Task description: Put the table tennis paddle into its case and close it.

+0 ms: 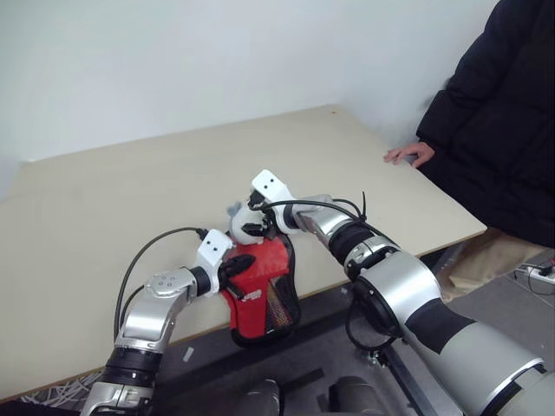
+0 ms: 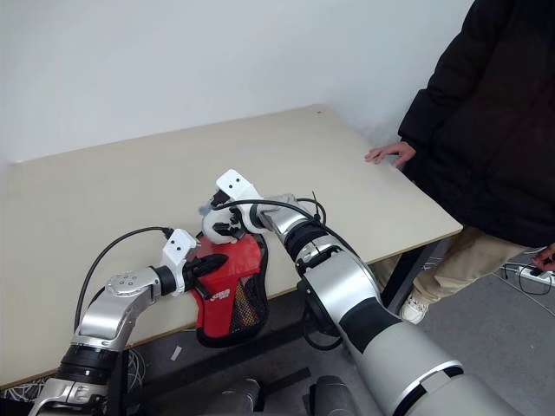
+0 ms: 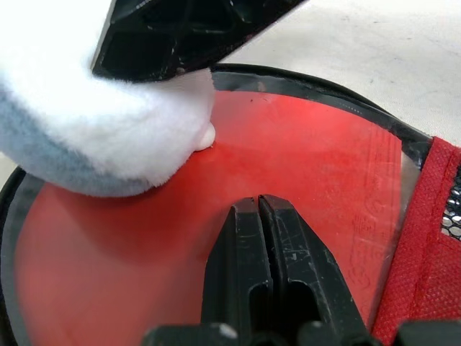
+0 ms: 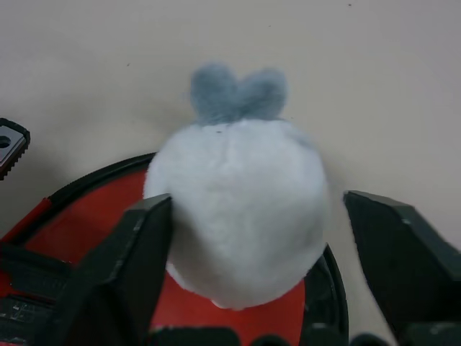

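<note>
The table tennis paddle [image 3: 288, 187] sits inside the case [image 1: 279, 305] at the table's [image 1: 113, 208] near edge. The left gripper [image 3: 259, 209], fingers pressed together, rests on its red face. The right gripper [image 4: 252, 216] straddles a fluffy white pompom [image 4: 238, 209], jaws apart, one finger touching it.

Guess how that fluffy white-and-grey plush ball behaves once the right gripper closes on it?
The fluffy white-and-grey plush ball probably squashes: its fuzzy pile looks soft. Likely light for its size. Rounded, resting on the red rubber paddle, it may roll away if nudged, since the right gripper has just one finger touching.
</note>
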